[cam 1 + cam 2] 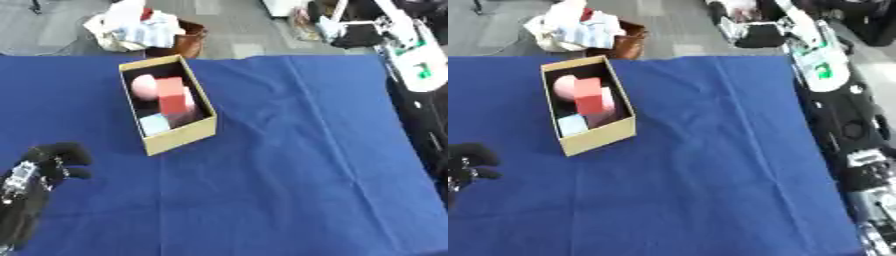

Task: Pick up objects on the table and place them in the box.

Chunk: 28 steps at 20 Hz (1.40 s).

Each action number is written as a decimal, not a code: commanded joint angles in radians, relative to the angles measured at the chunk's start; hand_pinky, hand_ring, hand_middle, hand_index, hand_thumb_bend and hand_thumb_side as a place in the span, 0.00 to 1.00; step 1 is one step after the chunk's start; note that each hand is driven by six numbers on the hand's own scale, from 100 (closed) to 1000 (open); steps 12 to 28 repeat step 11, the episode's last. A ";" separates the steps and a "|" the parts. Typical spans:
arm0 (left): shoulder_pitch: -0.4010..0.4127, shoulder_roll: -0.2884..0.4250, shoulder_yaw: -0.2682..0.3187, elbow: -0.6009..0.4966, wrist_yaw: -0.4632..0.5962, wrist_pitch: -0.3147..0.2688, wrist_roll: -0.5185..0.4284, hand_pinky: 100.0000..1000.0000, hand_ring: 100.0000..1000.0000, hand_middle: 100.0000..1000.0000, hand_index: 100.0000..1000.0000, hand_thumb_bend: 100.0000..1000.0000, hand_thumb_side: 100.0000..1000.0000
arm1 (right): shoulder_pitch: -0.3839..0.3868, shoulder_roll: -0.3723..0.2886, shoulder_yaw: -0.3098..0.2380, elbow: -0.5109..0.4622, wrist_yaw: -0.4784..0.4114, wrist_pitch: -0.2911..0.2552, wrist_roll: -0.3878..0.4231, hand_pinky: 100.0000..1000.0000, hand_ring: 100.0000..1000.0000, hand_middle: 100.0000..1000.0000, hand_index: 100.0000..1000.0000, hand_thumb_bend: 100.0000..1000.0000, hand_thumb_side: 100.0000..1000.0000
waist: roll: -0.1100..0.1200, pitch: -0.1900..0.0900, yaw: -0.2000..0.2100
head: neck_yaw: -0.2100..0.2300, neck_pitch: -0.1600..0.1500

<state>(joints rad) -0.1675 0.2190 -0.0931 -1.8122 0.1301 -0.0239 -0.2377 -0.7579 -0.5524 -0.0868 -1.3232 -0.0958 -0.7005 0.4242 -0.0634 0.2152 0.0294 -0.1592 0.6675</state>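
Observation:
A tan cardboard box [179, 135] stands on the blue tablecloth at the upper left. Inside it lie a pink ball [143, 85], a red block [173, 96] and a small pale blue block [154, 123]. My left hand [51, 162] hovers at the lower left, below and left of the box, black fingers curled and holding nothing. My right hand shows in neither view.
The blue cloth [297, 170] covers the whole table. Beyond the far edge a bag with white cloth [144, 30] sits on the floor. Robot hardware [833, 100] stands along the table's right edge.

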 commanded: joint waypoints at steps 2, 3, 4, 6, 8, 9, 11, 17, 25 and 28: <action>-0.003 0.016 0.013 -0.018 -0.006 -0.003 0.014 0.60 0.67 0.61 0.73 0.00 0.89 | 0.104 -0.017 -0.074 -0.133 -0.178 0.111 -0.007 0.73 0.75 0.83 1.00 0.00 0.46 | 0.010 -0.033 -0.010 | 0.025 0.010; -0.003 0.016 0.015 -0.017 -0.007 -0.003 0.016 0.60 0.67 0.61 0.73 0.00 0.89 | 0.139 -0.004 -0.085 -0.155 -0.207 0.135 -0.005 0.72 0.74 0.82 0.99 0.00 0.46 | 0.012 -0.033 -0.013 | 0.031 0.013; -0.002 0.016 0.017 -0.017 -0.008 -0.003 0.020 0.60 0.67 0.61 0.73 0.00 0.89 | 0.178 0.011 -0.094 -0.177 -0.232 0.157 0.002 0.71 0.74 0.82 0.99 0.00 0.47 | 0.015 -0.033 -0.016 | 0.039 0.015; -0.001 0.016 0.019 -0.016 -0.009 -0.003 0.024 0.60 0.67 0.61 0.73 0.00 0.90 | 0.247 0.047 -0.111 -0.214 -0.263 0.195 0.029 0.70 0.73 0.81 0.99 0.00 0.48 | 0.020 -0.032 -0.023 | 0.054 0.023; 0.000 0.014 0.019 -0.014 -0.010 -0.003 0.026 0.60 0.68 0.62 0.73 0.00 0.90 | 0.303 0.092 -0.125 -0.239 -0.280 0.234 0.053 0.69 0.72 0.80 0.98 0.00 0.49 | 0.025 -0.031 -0.030 | 0.068 0.033; 0.001 0.013 0.019 -0.013 -0.011 -0.004 0.026 0.60 0.68 0.62 0.73 0.00 0.90 | 0.328 0.116 -0.130 -0.249 -0.287 0.255 0.062 0.69 0.72 0.80 0.98 0.00 0.49 | 0.028 -0.031 -0.033 | 0.074 0.038; 0.004 0.012 0.019 -0.011 -0.011 -0.004 0.028 0.60 0.68 0.62 0.73 0.00 0.91 | 0.370 0.163 -0.134 -0.273 -0.291 0.290 0.085 0.68 0.71 0.79 0.98 0.00 0.49 | 0.032 -0.033 -0.038 | 0.083 0.050; 0.004 0.012 0.019 -0.011 -0.011 -0.004 0.028 0.60 0.68 0.62 0.73 0.00 0.91 | 0.370 0.163 -0.134 -0.273 -0.291 0.290 0.085 0.68 0.71 0.79 0.98 0.00 0.49 | 0.032 -0.033 -0.038 | 0.083 0.050; 0.004 0.012 0.019 -0.011 -0.011 -0.004 0.028 0.60 0.68 0.62 0.73 0.00 0.91 | 0.370 0.163 -0.134 -0.273 -0.291 0.290 0.085 0.68 0.71 0.79 0.98 0.00 0.49 | 0.032 -0.033 -0.038 | 0.083 0.050; 0.004 0.012 0.019 -0.011 -0.011 -0.004 0.028 0.60 0.68 0.62 0.73 0.00 0.91 | 0.370 0.163 -0.134 -0.273 -0.291 0.290 0.085 0.68 0.71 0.79 0.98 0.00 0.49 | 0.032 -0.033 -0.038 | 0.083 0.050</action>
